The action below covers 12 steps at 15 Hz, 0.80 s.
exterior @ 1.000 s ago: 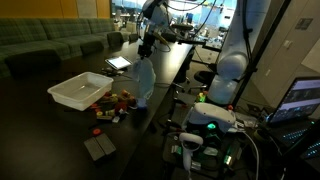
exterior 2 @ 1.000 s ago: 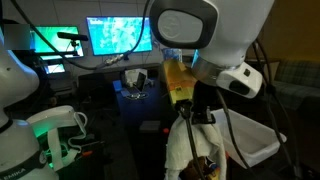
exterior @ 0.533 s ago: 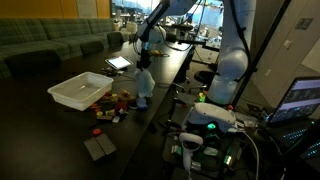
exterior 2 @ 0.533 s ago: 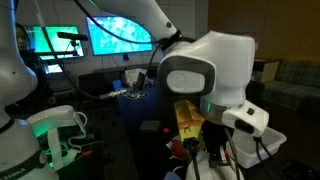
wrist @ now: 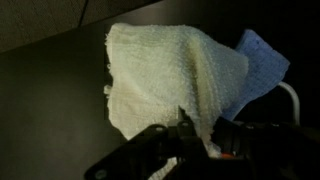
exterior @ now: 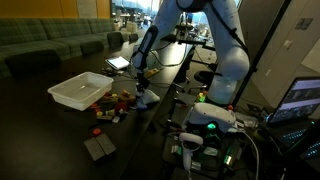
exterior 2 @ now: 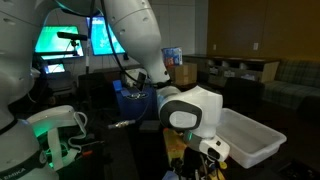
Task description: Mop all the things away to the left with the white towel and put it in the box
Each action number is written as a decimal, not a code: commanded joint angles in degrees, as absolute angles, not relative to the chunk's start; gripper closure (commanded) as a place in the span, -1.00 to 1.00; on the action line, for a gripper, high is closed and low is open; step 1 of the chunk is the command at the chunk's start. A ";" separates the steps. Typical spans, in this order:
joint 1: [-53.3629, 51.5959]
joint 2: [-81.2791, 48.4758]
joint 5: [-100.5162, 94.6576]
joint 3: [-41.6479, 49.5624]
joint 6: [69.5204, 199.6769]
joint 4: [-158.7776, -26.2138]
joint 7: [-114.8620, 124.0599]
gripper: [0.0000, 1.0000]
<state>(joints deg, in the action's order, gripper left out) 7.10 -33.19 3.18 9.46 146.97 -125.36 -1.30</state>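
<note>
**Robot hand pinching a white towel down among small objects on a dark table**

In an exterior view, a shallow white box point(exterior: 78, 91) sat left of centre on a dark table point(exterior: 40, 125). Just right of it, a scatter of small colourful objects point(exterior: 118, 100), red, orange and brown, lay close together. Lower down, a single red piece point(exterior: 97, 130) lay apart, and a flat dark grey rectangular piece point(exterior: 99, 148) lay nearer the bottom edge. At centre frame, the robot arm reached down so that its hand point(exterior: 139, 86) was low over the right edge of the scatter. The white towel point(exterior: 143, 98) was bunched beneath it, on or just above the table.

In the wrist view, the towel point(wrist: 165, 80) filled the middle of the frame, spread in soft folds over the dark table point(wrist: 40, 100). The hand point(wrist: 190, 142) entered from the bottom edge, its dark fingers squeezed together on the towel's lower edge. A blue cloth point(wrist: 262, 55) showed at the upper right, behind the towel.

In an exterior view from the opposite side, the box point(exterior 2: 250, 138) lay at the right.
</note>
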 commanded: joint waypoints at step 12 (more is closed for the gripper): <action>3.98 -38.31 6.37 -7.31 152.23 -118.38 -3.92 0.87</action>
<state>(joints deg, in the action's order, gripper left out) 4.01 -36.87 4.24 -3.58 149.83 -119.96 -0.07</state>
